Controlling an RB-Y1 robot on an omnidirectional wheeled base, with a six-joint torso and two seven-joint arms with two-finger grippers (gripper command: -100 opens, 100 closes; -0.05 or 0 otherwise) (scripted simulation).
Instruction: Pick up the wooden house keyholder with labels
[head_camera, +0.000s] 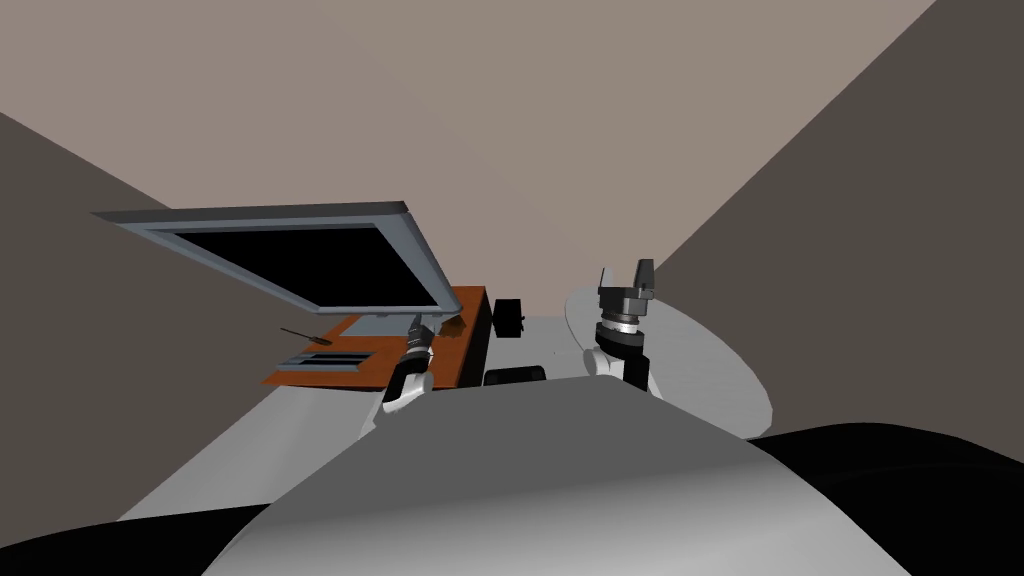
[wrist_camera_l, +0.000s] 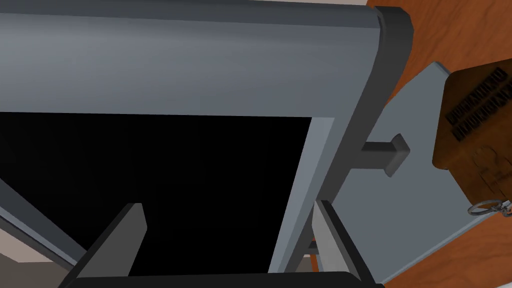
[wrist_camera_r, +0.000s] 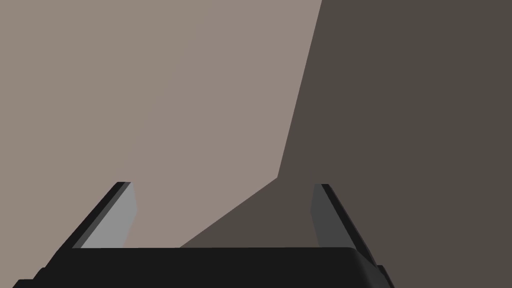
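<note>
On the brown desk, the monitor looms ahead of the left hand, which is spread open and empty. The wooden keyholder lies just right of that hand, by the monitor's grey foot. The right hand, also open, hangs raised farther right, so it looks less handy.

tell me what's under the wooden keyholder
The keyholder sits partly over the grey stand base and partly over the wooden desktop; what is directly beneath it is covered.
</note>
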